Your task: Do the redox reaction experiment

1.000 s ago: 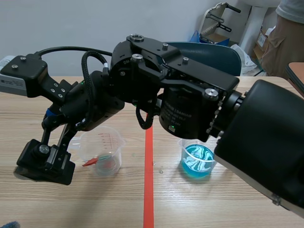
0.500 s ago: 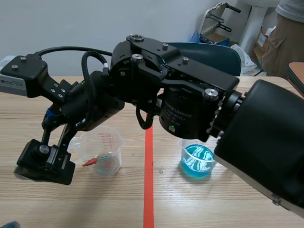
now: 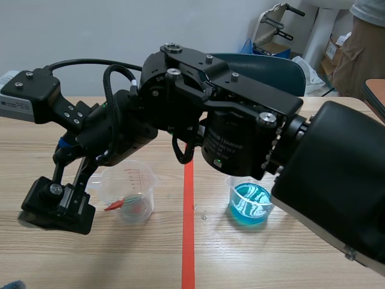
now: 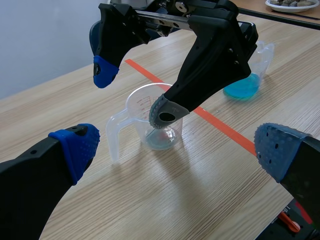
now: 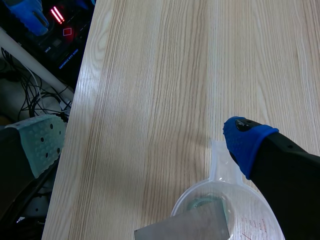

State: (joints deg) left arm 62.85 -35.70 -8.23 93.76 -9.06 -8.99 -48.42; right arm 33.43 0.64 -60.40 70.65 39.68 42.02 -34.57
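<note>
A clear measuring cup point(image 3: 129, 191) point(image 4: 148, 106) stands left of the red tape line, with a little teal liquid and a red bit at its bottom. In the right wrist view a grey metal part of the gripper shows in front of the cup point(image 5: 220, 192). My right gripper point(image 4: 135, 92) point(image 5: 145, 142) hangs open over the cup's handle side and holds nothing. A small beaker of blue liquid point(image 3: 249, 205) point(image 4: 243, 88) stands right of the tape. My left gripper point(image 4: 178, 150) is open, low and short of the cup, with nothing between its fingers.
The right arm point(image 3: 240, 132) stretches across the table from the right and hides much of the middle. Beyond the table's left edge point(image 5: 82, 85) lie cables and equipment. A dish of stones point(image 4: 295, 5) sits far back. A person point(image 3: 364, 42) stands at the far right.
</note>
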